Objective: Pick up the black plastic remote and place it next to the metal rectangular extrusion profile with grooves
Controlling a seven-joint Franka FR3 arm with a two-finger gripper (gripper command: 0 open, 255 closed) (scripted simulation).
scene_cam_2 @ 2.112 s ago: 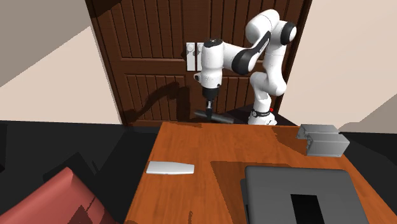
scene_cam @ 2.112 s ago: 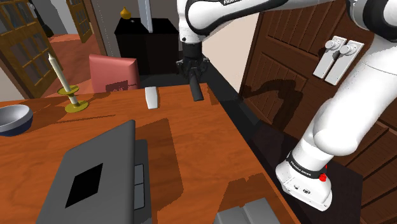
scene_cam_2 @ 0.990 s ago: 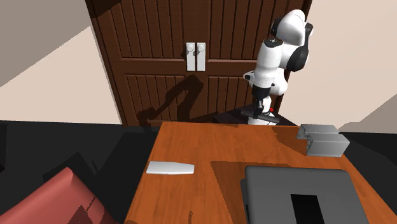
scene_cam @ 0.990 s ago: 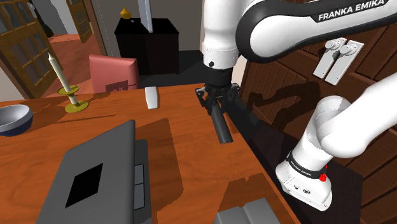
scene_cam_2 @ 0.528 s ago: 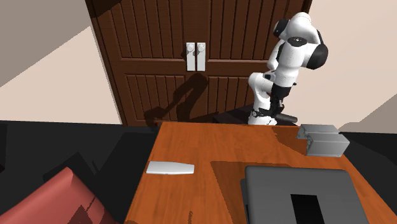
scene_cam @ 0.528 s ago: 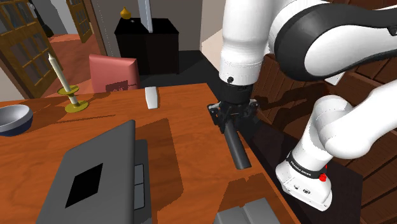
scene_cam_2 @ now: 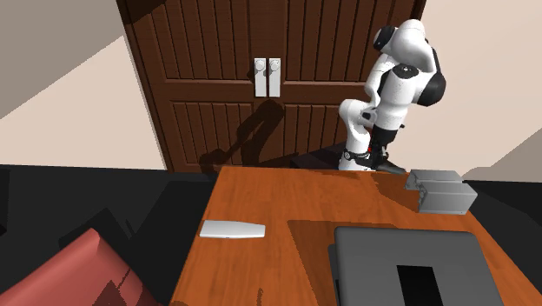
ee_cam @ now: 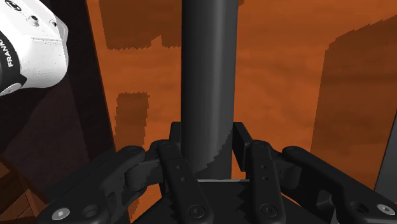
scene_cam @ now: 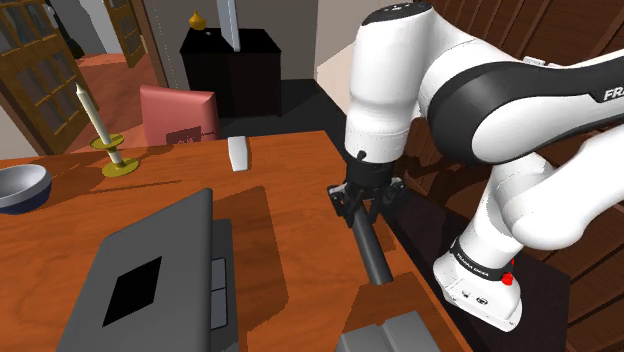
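Observation:
My gripper point(scene_cam: 363, 203) is shut on a long black remote point(scene_cam: 371, 246), which hangs down from the fingers over the wooden table's point(scene_cam: 300, 240) edge near the stand. In the wrist view the remote point(ee_cam: 208, 76) runs straight out from the gripper point(ee_cam: 208, 167), clasped between both fingers. The grey grooved extrusion profile point(scene_cam: 396, 335) lies at the shoulder view's bottom edge, just below the remote's lower tip. In the second exterior view the remote point(scene_cam_2: 392, 167) sits under the gripper point(scene_cam_2: 379, 156), a little left of the profile point(scene_cam_2: 443, 193).
A grey laptop-like slab point(scene_cam: 150, 275) covers the table's near left. A pale flat object point(scene_cam: 238, 153) lies at the far edge, with a red chair beyond, and a candlestick point(scene_cam: 106, 140) and a bowl point(scene_cam: 20, 186) to its left on the table. The arm's base point(scene_cam: 480, 285) stands beside the table.
The arm has carried the remote from the table's far edge along its side toward the stand and lower, ending just above the grey profile. The grip stayed shut.

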